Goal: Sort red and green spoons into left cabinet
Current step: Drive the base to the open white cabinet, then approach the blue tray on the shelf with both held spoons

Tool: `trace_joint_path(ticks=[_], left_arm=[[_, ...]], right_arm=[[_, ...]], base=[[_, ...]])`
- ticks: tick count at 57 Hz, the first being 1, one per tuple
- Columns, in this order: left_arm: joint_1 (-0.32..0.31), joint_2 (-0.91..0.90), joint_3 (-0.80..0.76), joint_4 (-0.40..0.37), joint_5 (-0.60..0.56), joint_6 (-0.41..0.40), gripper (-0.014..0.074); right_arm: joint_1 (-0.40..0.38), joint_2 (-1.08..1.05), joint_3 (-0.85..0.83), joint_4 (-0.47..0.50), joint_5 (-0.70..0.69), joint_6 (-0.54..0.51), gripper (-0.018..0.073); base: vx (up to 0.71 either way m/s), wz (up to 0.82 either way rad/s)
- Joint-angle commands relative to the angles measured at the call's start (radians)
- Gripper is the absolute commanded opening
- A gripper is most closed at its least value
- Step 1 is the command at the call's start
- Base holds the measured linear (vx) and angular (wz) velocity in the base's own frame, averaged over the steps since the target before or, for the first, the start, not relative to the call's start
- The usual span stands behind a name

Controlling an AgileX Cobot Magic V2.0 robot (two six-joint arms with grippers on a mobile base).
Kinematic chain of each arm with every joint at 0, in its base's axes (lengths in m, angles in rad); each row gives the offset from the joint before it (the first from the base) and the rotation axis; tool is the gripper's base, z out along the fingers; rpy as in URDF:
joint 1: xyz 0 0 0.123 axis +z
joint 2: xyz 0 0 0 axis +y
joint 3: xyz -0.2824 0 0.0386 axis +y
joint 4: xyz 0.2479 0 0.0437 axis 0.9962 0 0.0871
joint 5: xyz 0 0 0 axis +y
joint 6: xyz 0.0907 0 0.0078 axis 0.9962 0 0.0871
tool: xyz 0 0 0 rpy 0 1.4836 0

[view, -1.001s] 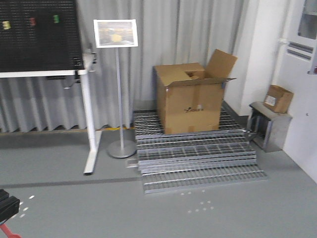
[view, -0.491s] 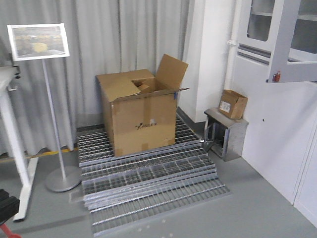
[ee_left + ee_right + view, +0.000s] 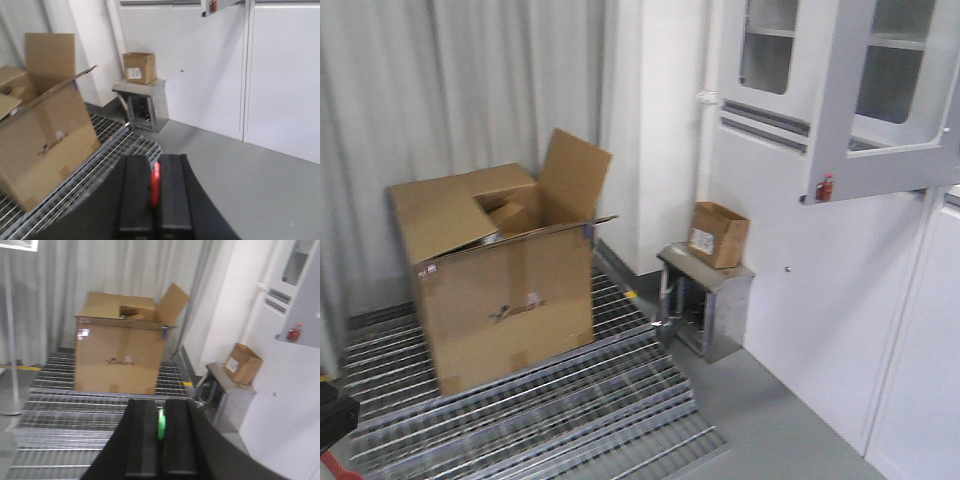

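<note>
The red spoon is held clamped between the closed jaws of the left gripper, the green spoon likewise in the right gripper. The large cardboard box is seen open-flapped, its contents unclear. To its right, a small cardboard box is set on a metal stand.

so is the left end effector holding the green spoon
No, the left end effector is shut on the red spoon, while the green spoon is clamped in the right end effector.

Left gripper, right gripper, both clamped.
</note>
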Motion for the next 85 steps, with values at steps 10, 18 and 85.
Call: trace_joint_path(ticks=[10, 18, 85], left_arm=[[-0.01, 0.0, -0.029, 0.004, -0.086, -0.002, -0.0006], [-0.01, 0.0, -0.029, 0.004, -0.084, -0.002, -0.0006], [-0.01, 0.0, -0.029, 0.004, -0.082, -0.002, -0.0006]], right_arm=[[-0.002, 0.009, -0.028, 0.01, -0.072, -0.003, -0.0003], [-0.002, 0.009, -0.028, 0.01, -0.071, -0.003, -0.0003], [-0.002, 0.009, -0.028, 0.01, -0.071, -0.003, -0.0003]], base=[[0.51, -0.51], [0.48, -0.65], [0.38, -0.54]])
